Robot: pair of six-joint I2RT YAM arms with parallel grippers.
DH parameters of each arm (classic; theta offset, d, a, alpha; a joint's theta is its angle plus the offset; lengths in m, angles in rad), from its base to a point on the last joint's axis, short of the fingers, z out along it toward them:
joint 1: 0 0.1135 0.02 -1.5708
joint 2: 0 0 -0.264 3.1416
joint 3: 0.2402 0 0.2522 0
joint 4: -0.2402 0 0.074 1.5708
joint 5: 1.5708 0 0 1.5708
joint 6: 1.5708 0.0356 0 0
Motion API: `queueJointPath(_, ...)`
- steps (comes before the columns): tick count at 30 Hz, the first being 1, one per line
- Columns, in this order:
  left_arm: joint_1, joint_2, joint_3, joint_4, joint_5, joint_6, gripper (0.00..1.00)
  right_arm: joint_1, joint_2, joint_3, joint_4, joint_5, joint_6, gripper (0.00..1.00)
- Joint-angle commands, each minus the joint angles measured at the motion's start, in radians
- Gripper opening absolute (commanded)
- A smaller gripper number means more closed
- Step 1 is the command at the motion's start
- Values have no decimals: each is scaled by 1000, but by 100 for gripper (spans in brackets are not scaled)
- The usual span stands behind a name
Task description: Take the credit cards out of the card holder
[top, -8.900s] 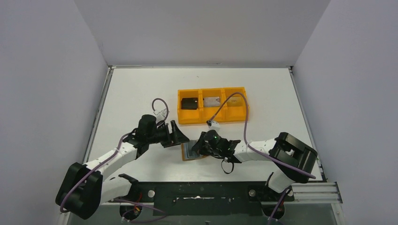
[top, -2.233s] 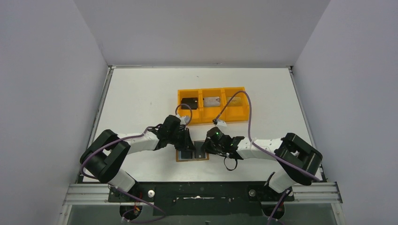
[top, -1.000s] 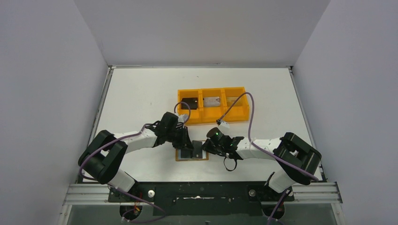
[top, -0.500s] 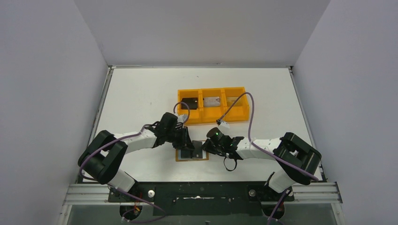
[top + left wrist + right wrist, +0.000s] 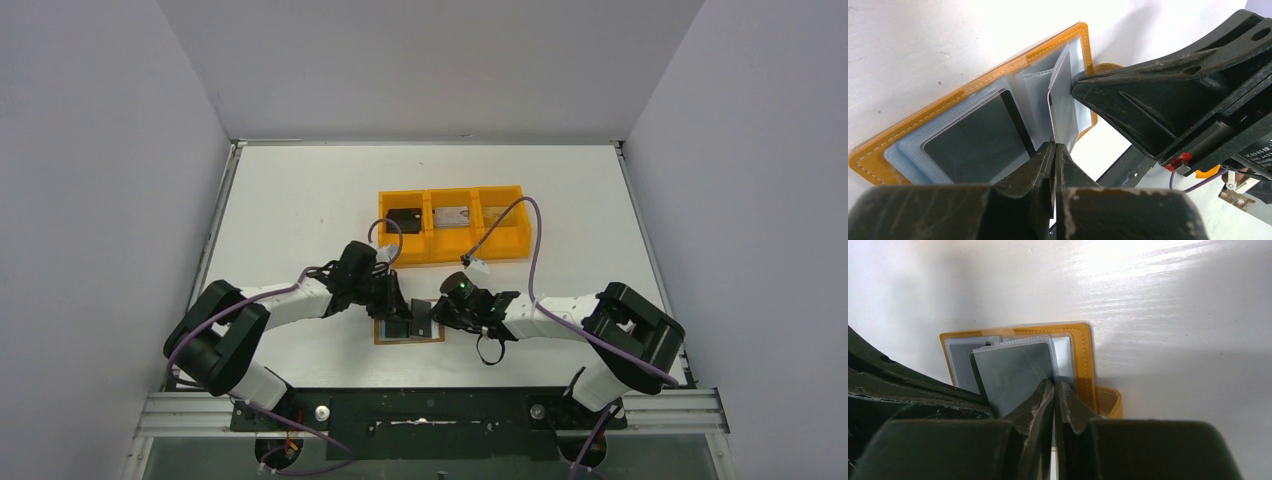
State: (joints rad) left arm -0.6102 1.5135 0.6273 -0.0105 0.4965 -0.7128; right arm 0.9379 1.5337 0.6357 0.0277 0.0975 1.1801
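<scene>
Over the card holder [image 5: 1083, 365], left fingers [image 5: 1053, 151] and right fingers [image 5: 1054, 389] clamped on one card [image 5: 1013, 372]

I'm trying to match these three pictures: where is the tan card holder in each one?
Top external: card holder just below the picture's centre.
Left wrist: card holder across left and centre, lying open.
Right wrist: card holder at centre, tan edge rightward.
Shared landmark: the raised grey card standing up from it.

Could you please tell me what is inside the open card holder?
In the card holder, a dark card lies in a clear sleeve; a grey card stands raised at the fold. Anything beneath is covered.
</scene>
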Motion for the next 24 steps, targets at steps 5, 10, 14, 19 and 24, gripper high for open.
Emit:
queueJointPath(5, 27, -50, 2, 11, 22, 28, 0, 9, 38, -5, -92, 24, -11, 4)
queueJointPath(10, 44, -48, 12, -31, 22, 53, 0, 9, 42, 0, -96, 22, -13, 4)
queueJointPath(14, 44, -43, 10, -33, 25, 56, 0, 10, 36, 7, -93, 22, -24, 4)
queueJointPath(19, 45, -37, 3, -18, 31, 54, 0, 1, 1, 13, -27, -22, -70, 14)
queueJointPath(24, 45, -34, -12, 5, 33, 49, 0, -4, -37, 24, 43, -63, -105, 17)
